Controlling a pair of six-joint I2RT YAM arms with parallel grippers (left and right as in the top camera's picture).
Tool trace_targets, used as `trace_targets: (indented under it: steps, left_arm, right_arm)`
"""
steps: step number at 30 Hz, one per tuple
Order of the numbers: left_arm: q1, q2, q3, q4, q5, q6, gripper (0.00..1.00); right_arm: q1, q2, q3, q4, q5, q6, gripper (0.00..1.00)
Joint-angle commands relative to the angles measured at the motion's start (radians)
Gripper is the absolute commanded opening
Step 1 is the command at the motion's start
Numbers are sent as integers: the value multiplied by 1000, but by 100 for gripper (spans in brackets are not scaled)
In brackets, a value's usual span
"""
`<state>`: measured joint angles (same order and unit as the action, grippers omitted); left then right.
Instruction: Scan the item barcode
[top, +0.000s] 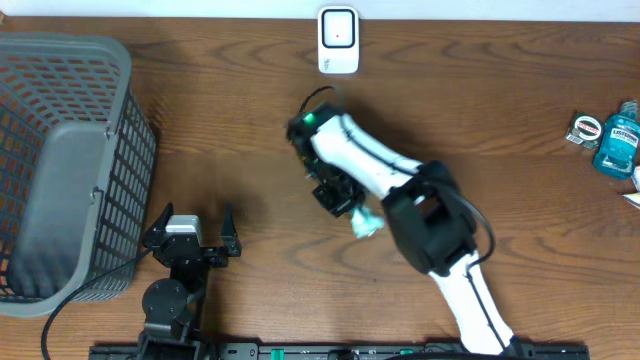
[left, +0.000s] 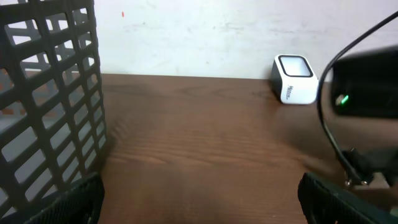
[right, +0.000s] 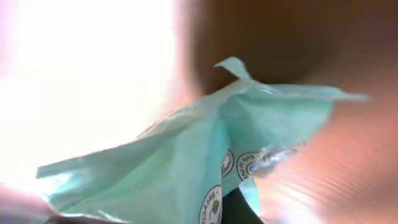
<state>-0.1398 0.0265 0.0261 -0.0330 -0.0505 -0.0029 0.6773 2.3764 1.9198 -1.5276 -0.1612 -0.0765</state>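
Clamping teal packet (top: 366, 224) tight in right gripper (top: 356, 212), over middle of table (top: 240, 140), well apart from white scanner (top: 338, 40) at far edge. Holding left gripper (top: 193, 226) fully released, jaws spread wide, just beside grey basket (top: 60, 150). Showing round printed logos on packet in right wrist view; rest blurred.

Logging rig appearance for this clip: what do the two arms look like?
Right arm: white links, bulky black joint housings, a lit green light near the wrist, a thin black cable. Left arm: all black, silver-grey block behind its black fingers.
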Motion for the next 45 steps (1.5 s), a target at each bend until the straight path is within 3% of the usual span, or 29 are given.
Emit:
trace_targets:
  steps: [1, 13, 32, 39, 45]
  left_arm:
    - [4, -2, -22, -34, -9, 3, 98]
    - [4, -2, -22, -34, -9, 3, 98]
    - [4, -2, -22, -34, -9, 3, 98]
    - [4, -2, -22, -34, -9, 3, 98]
    - [4, -2, -22, -34, -9, 3, 98]
  right_arm:
    - [-22, -13, -13, -27, -636, -509, 1]
    - [-121, -16, -38, -175, -980, -1112, 1]
    - [-120, -16, -40, -174, -1048, -1625, 1]
    - [-121, -16, -40, -175, -1106, -1660, 1]
    - [-123, -16, -34, -175, -1002, -1560, 1]
